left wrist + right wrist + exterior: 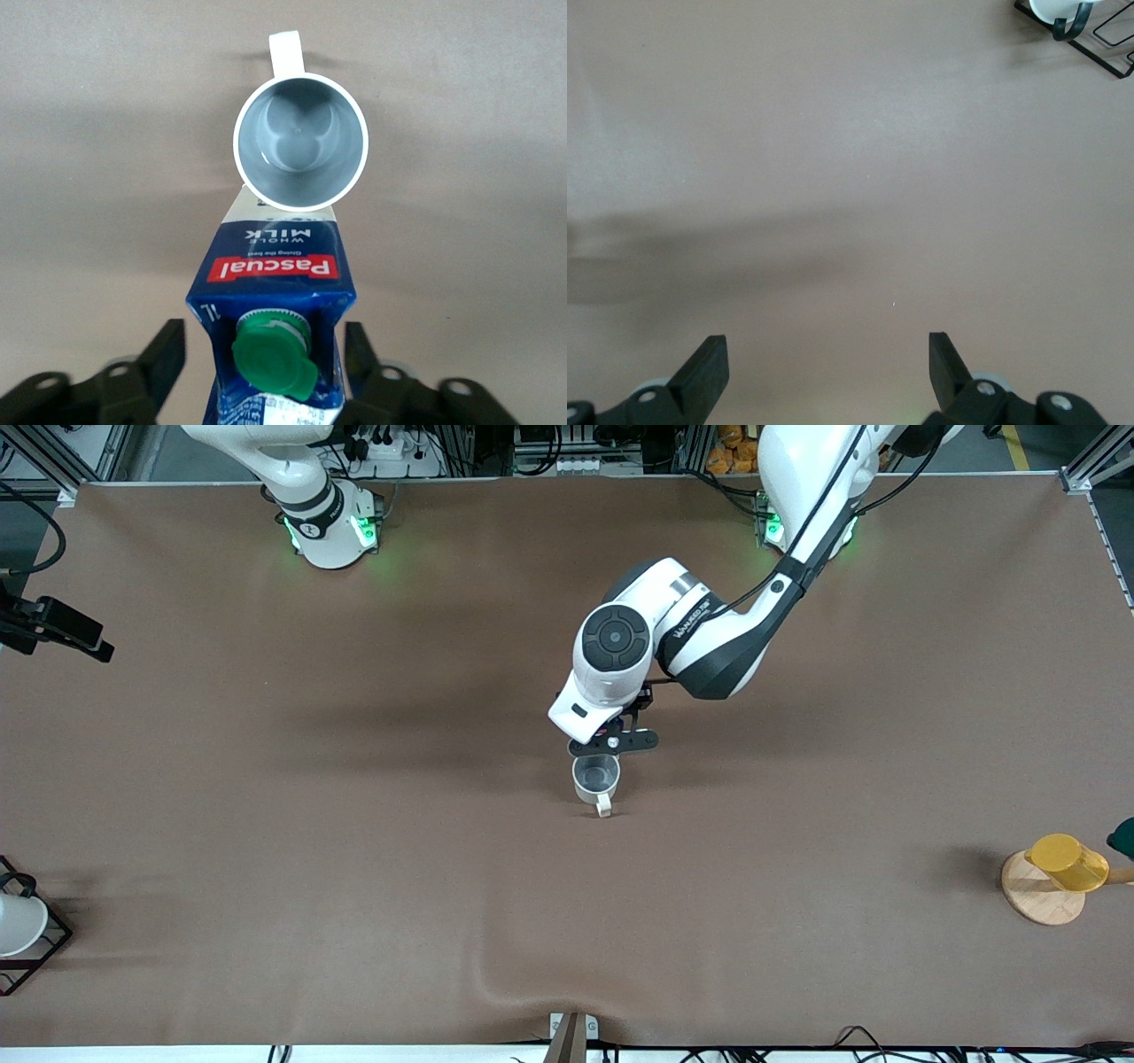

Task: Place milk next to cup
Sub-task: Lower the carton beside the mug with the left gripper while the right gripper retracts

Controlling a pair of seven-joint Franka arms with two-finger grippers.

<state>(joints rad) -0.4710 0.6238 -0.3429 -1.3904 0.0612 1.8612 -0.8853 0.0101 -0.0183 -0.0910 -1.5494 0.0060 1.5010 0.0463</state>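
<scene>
The milk (275, 266), a dark blue carton with a green cap and red label, stands upright on the brown cloth close beside the cup (301, 142). The cup (595, 778) is a grey-white mug near the table's middle, handle toward the front camera. My left gripper (611, 741) hangs over the milk and hides it in the front view. In the left wrist view the left gripper (264, 335) is open, its fingers on either side of the carton with gaps showing. My right gripper (824, 345) is open and empty over bare cloth, its fingertips at the left edge of the front view.
A yellow cup (1067, 862) hangs on a wooden mug stand at the left arm's end of the table. A white cup sits in a black wire rack (40, 948) at the right arm's end; the rack (1103, 49) also shows in the right wrist view.
</scene>
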